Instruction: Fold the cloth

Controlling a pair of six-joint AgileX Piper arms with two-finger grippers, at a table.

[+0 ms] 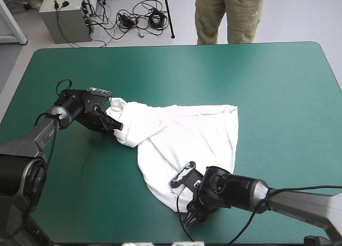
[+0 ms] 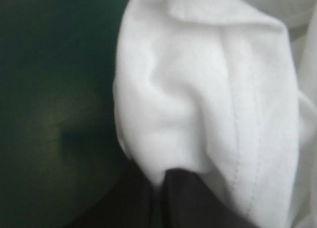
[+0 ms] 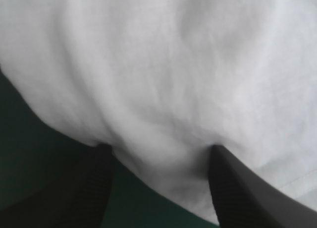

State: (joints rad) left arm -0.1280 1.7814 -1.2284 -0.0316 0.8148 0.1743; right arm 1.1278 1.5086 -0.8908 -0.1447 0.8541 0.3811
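- The broad table with its teal-green cover fills most of the high view. Both arms reach in over its near half.
- The white, short-sleeved T-shirt lies around the middle of the table, a little toward the near edge. It is spread loosely in a rough wedge. Its right part lies flat, its left end is gathered into a creased bunch, and a rounded lobe reaches toward the near edge.
- The left gripper is at that bunched left end. In its wrist view the two black fingers come together in one arch, pinching a stitched fold of the T-shirt.
- The right gripper is at the near lobe, low over the cover. Its black fingers stand well apart, and the edge of the T-shirt bulges between them, not clamped.
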